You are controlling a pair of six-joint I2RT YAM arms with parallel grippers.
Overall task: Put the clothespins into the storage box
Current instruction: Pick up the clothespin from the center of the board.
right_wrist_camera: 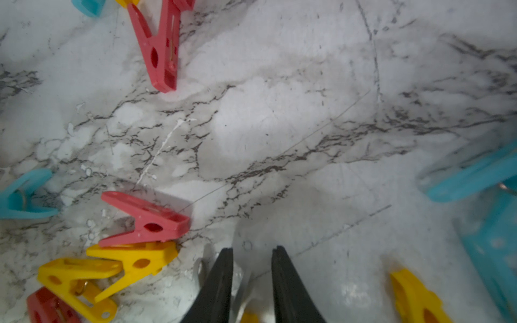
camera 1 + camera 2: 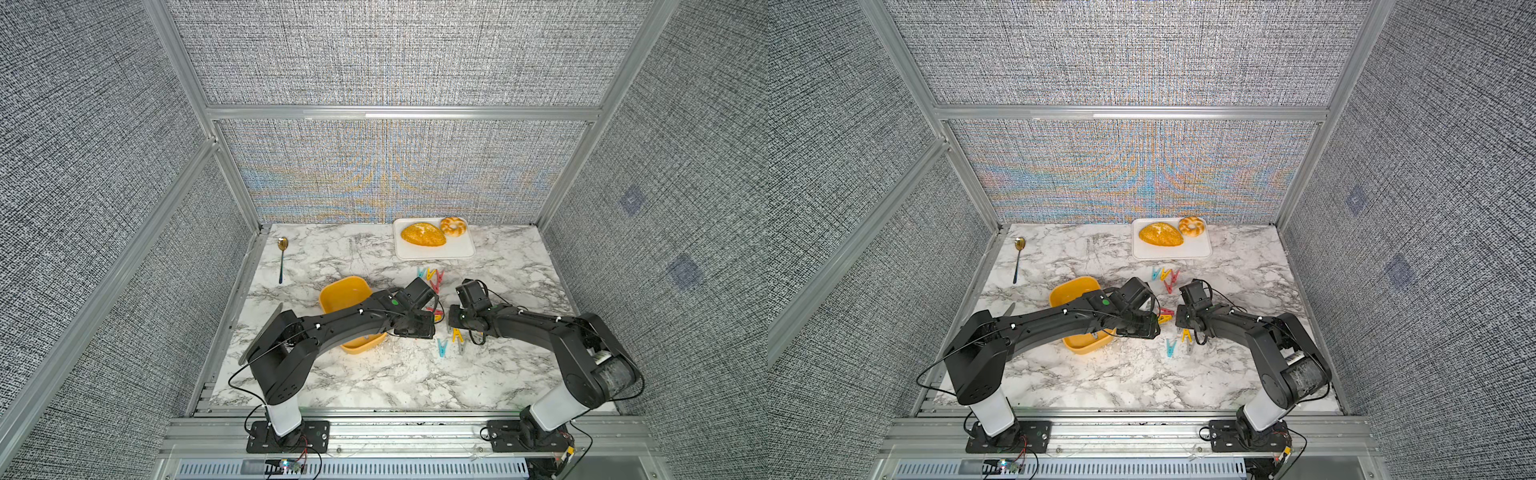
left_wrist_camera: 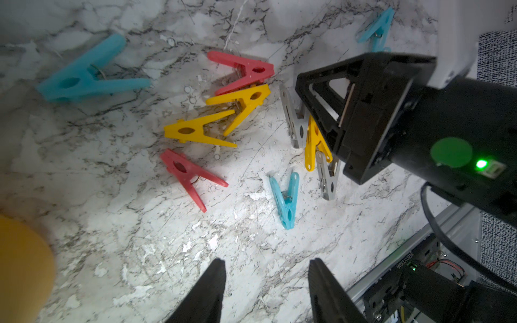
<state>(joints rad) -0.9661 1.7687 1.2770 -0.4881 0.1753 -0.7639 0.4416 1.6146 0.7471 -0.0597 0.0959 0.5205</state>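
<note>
Right gripper (image 1: 252, 249): jaws stood narrow, tips low over the tabletop (image 1: 279, 125), with a pale grey shape between them. Whether they gripped it could not be told. The left wrist view placed this gripper directly over a grey clothespin (image 3: 293, 123) lying flat and touching a yellow clothespin (image 3: 312, 148), their long axes close to parallel.

Left gripper (image 3: 267, 261): jaws stood moderately apart with nothing between them, above bare marble. A teal clothespin (image 3: 286, 201) lay just ahead of it, long axis running roughly toward the gap.

Further red and yellow clothespins (image 3: 212, 120) lay loose nearby.

The storage box (image 2: 343, 293) sat partly beneath the left arm (image 2: 332, 328), well apart from the right gripper, its contents mostly hidden.

Judgement: the right arm was nearer the grey pin. The left arm was nearer the box and lay across the direct path to it.
</note>
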